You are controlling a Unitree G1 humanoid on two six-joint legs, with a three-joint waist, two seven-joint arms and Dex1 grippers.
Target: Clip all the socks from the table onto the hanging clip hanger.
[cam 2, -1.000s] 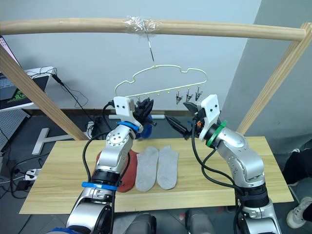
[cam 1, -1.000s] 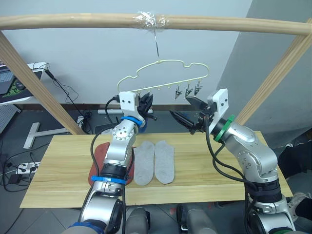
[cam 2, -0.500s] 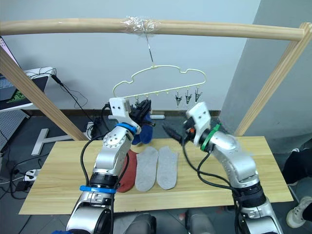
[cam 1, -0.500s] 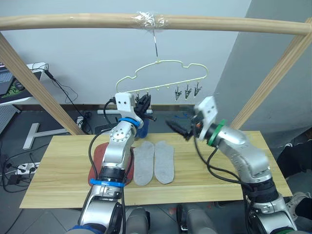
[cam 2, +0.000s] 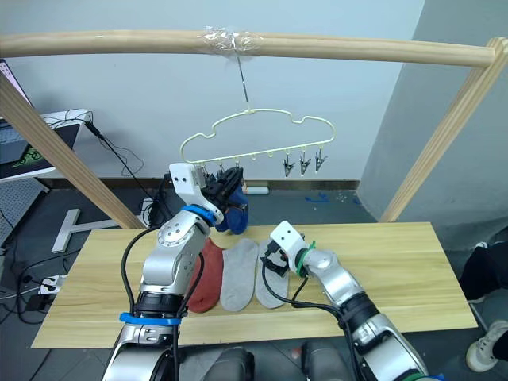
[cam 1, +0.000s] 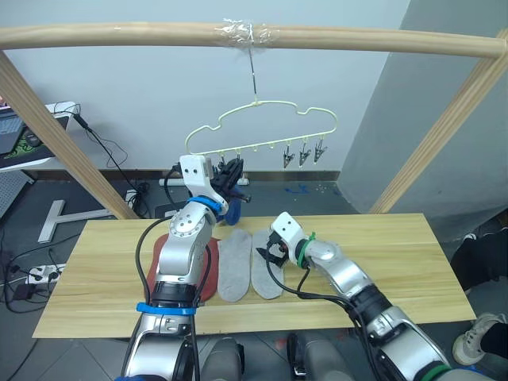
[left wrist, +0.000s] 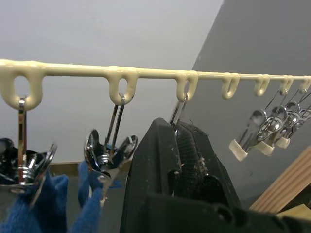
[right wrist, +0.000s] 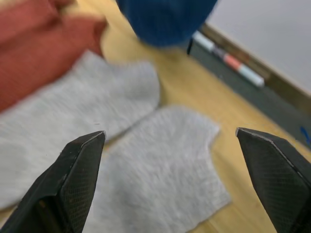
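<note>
Right gripper [right wrist: 170,179] spread wide above a fuzzy grey knit sock [right wrist: 160,174] flat on the plank table [cam 1: 381,254]; left gripper [left wrist: 182,145] pinched tight at the wire clip hanger [cam 1: 262,127].

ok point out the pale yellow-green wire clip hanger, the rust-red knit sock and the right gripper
pale yellow-green wire clip hanger [cam 1: 262,104], left eye view, top of its outline
rust-red knit sock [cam 2: 208,274], right eye view, its middle
right gripper [right wrist: 170,191], right wrist view, between its open fingertips
</note>
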